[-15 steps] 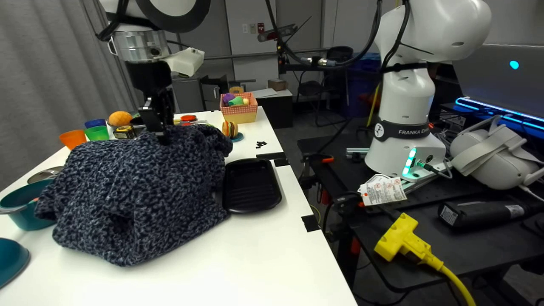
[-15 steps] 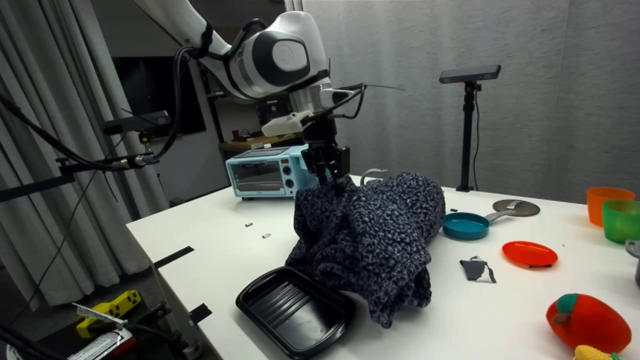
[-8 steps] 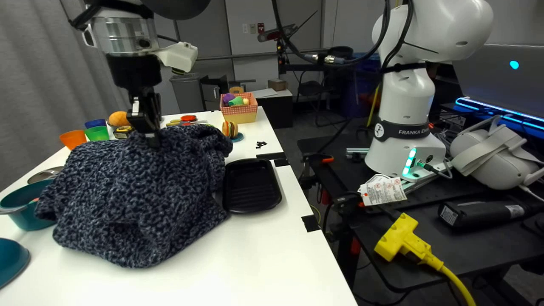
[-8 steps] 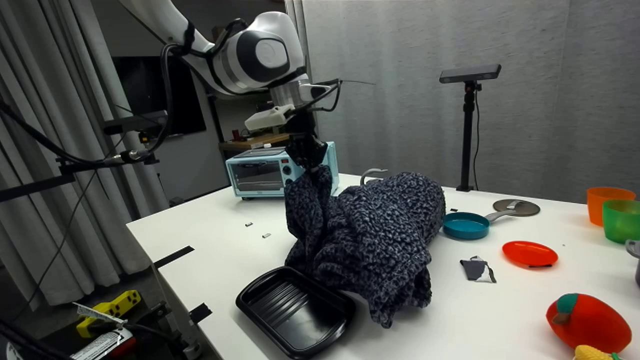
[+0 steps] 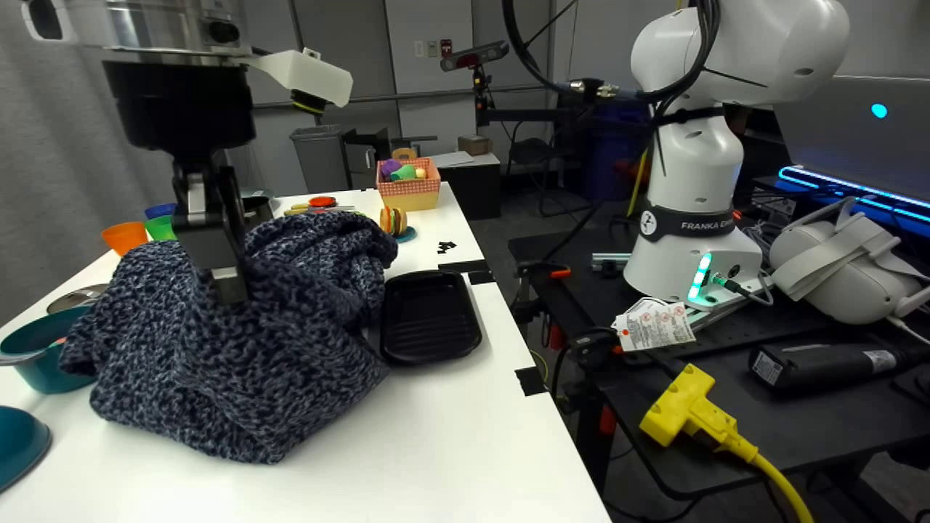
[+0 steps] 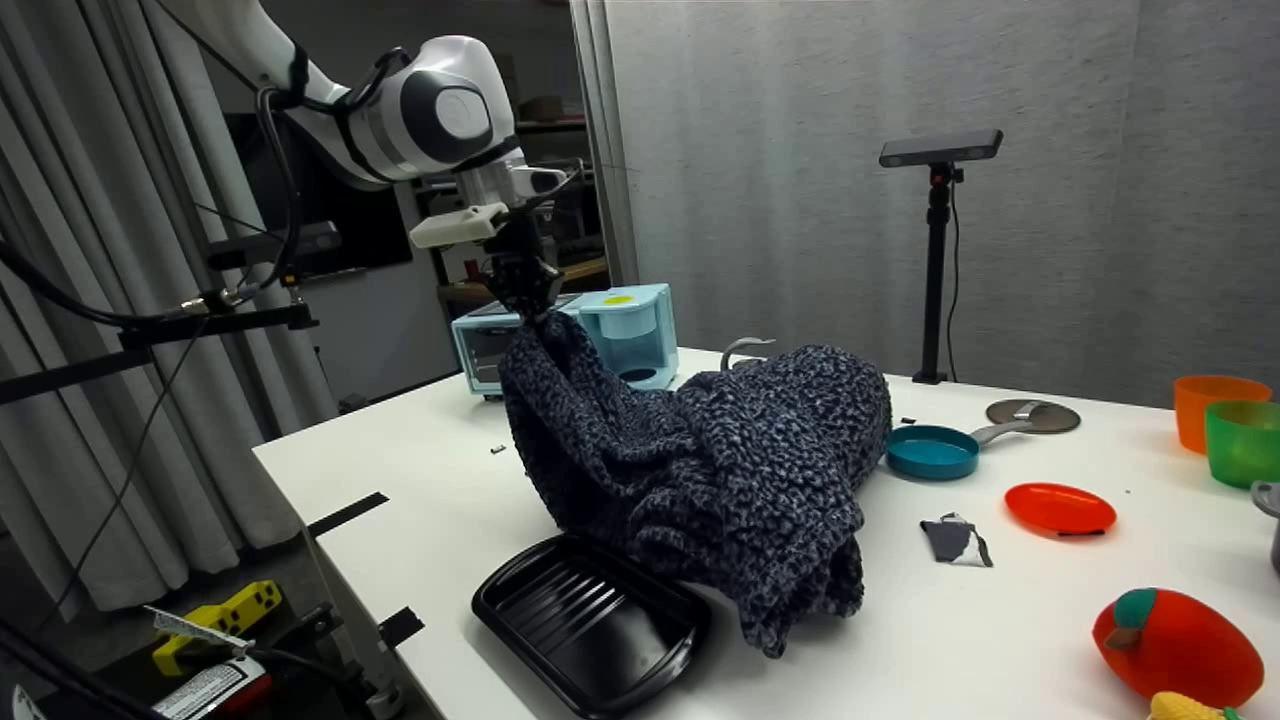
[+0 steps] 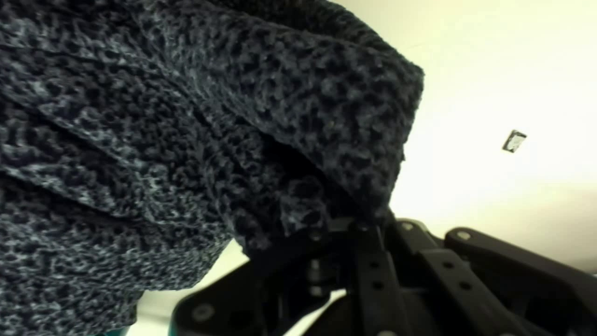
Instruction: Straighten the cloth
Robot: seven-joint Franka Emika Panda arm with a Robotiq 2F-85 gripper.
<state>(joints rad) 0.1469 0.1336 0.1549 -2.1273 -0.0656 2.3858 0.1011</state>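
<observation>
Held end of cloth (image 6: pixel 715 470) swinging toward ten o'clock in exterior view; jaws pinching fold tight; bulk lying at four o'clock from them, probably needing same pull.

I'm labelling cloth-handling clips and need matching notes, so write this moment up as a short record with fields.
cloth: dark, white-speckled, rumpled; one part raised off the table
hand: shut on the raised part
black tray: beside the cloth; contact unclear
teal pan: near the cloth, handle pointing away from it
light-blue appliance: behind the raised part in an exterior view
task state: cloth not yet straight
</observation>
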